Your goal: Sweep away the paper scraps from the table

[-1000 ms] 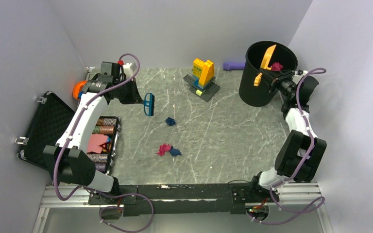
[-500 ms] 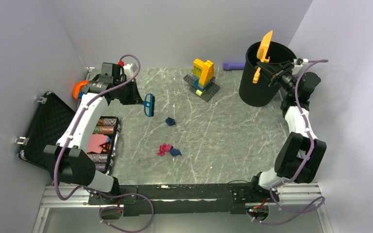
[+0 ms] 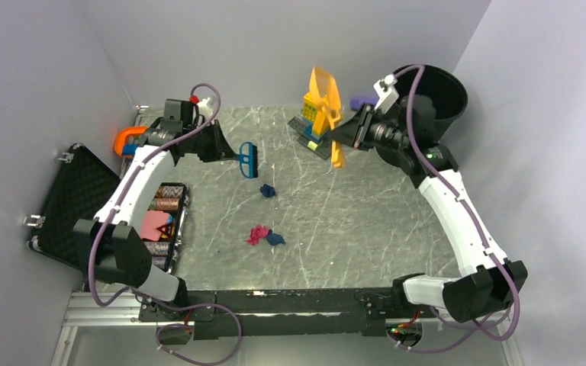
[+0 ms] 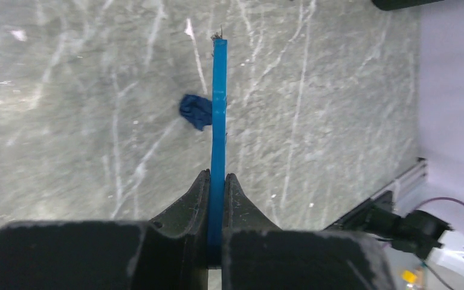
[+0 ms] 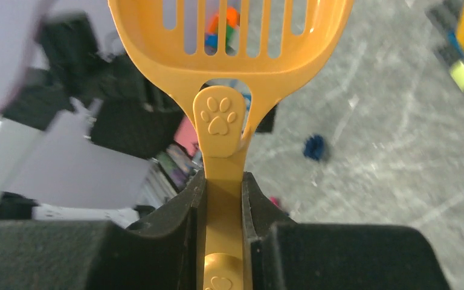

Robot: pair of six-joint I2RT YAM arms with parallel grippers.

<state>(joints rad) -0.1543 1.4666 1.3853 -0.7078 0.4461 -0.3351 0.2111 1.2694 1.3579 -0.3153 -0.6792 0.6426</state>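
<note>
Left gripper (image 4: 217, 181) is pinching a blue brush (image 4: 219, 109), seen edge-on from the wrist, with both fingers pressed flat against its sides. Right gripper (image 5: 220, 181) is clamped on the stem of an orange scoop (image 5: 229, 36) that has a slotted bowl and a paw print on the handle.

Three paper scraps show on the table (image 3: 366, 213). Nearest the arm bases, a magenta wad (image 3: 258, 234) and a blue wad (image 3: 275, 239) lie just beside each other, a little left of the middle. Farther in, a dark blue wad (image 3: 268, 191) sits alone. The brush hangs near it on its far-left side and is apart from it in the top view. The right wrist picture is blurred, so the dark blue blob on the marble there is probably that same wad.

A black case (image 3: 65, 202) lies open at the left edge of the table. Toward the far side, the scoop is held tilted in the air, overlapping a yellow-and-blue brick build (image 3: 307, 107) in the top view. A black bin (image 3: 446, 91) stands in the far right corner, partly behind the right arm.
</note>
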